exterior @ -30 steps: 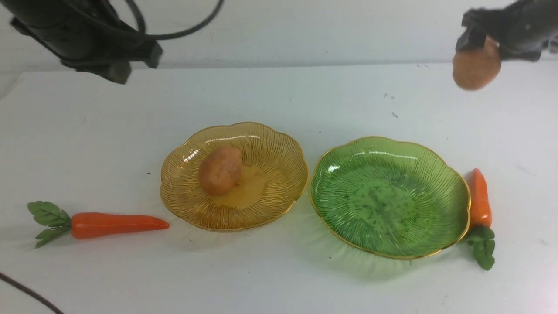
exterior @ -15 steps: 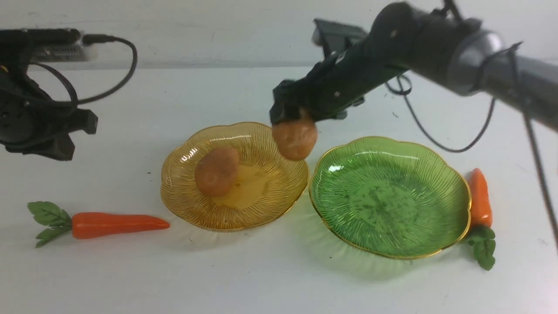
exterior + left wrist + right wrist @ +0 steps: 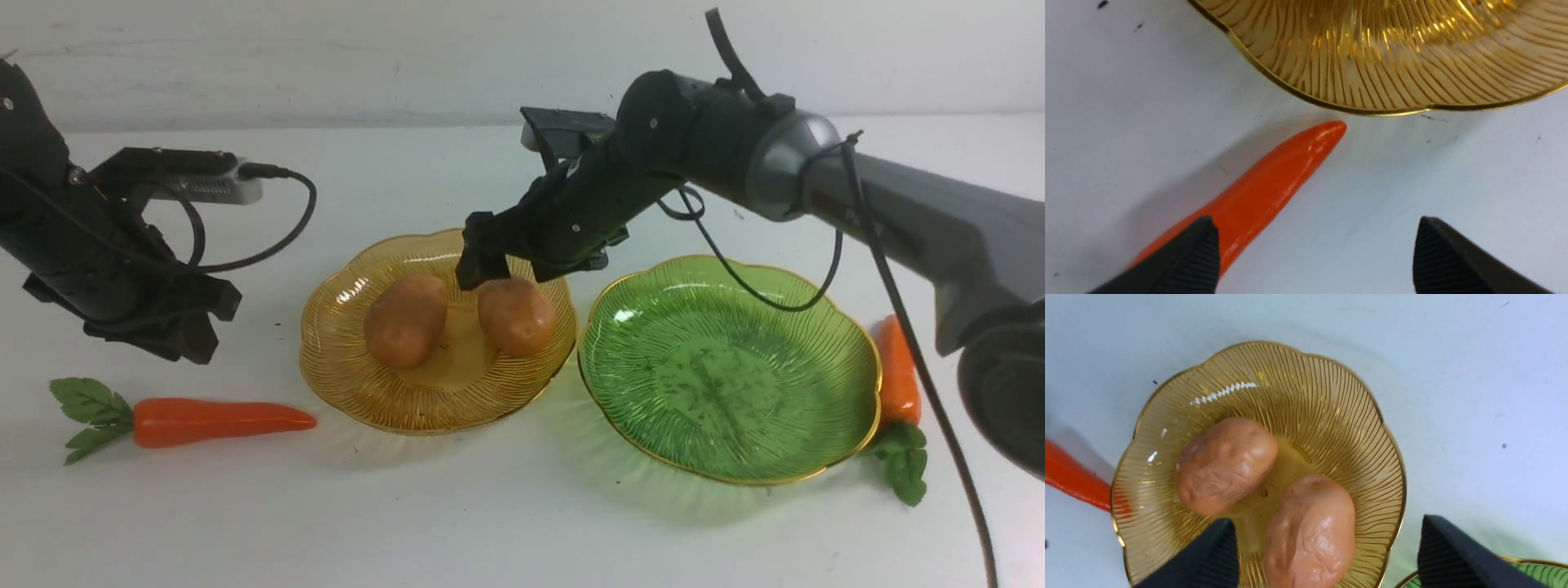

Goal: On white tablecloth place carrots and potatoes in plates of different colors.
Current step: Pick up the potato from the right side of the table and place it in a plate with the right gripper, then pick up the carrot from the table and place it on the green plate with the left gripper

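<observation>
Plain white tablecloth (image 3: 522,531), pale wall behind; front view has both potatoes (image 3: 406,320) sitting in the amber plate (image 3: 351,400), the green plate (image 3: 824,343) holding nothing, one carrot (image 3: 220,420) left of the amber one, the other carrot (image 3: 898,371) touching the green rim; left wrist view: left gripper (image 3: 1314,249) spread wide, nothing held, over that left carrot; right wrist view: right gripper (image 3: 1327,555) released, jaws apart above a potato; the carrot looks glossy, light and probably slippery, so I'd pinch the thick middle, not the leaves.
</observation>
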### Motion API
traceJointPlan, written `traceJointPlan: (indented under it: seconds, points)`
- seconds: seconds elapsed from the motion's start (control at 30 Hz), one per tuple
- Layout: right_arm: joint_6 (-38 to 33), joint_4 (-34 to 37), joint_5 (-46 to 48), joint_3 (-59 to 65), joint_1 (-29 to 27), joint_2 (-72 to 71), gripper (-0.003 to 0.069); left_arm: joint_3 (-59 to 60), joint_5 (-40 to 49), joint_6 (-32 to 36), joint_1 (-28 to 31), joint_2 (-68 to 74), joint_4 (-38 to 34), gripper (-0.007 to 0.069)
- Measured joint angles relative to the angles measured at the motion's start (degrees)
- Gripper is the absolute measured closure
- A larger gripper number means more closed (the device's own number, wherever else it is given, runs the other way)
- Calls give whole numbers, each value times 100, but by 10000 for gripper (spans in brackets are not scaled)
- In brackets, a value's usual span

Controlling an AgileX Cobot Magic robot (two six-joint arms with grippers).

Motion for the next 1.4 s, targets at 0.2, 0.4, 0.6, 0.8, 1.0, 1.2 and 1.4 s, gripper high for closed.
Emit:
traceJointPlan:
  seconds: [0.2, 0.4, 0.6, 0.8, 1.0, 1.2, 1.4]
  points:
    - [47, -11, 65, -8, -14, -476, 214, 0, -102, 75, -32, 500, 494, 37]
    - [47, -22, 89, -12, -14, -807, 253, 0, -386, 71, -35, 844, 628, 40]
    - [99, -496, 125, -12, -28, -1016, 263, 0, -200, -247, -35, 1119, 689, 194]
    - [292, -898, 145, 101, -270, -1399, 282, -127, 34, -1200, -35, 1119, 1018, 448]
    - [370, -995, 132, 1248, -882, -2441, 325, -709, 685, -2433, -39, 832, 1391, 449]
    - [388, -1053, 125, 2873, -1800, -3281, 340, -1584, 1215, -2887, -473, 156, 915, 452]
    - [495, -1112, 98, 4165, -2792, -3480, 342, -2291, 1022, -2994, -1530, 6, 16, 452]
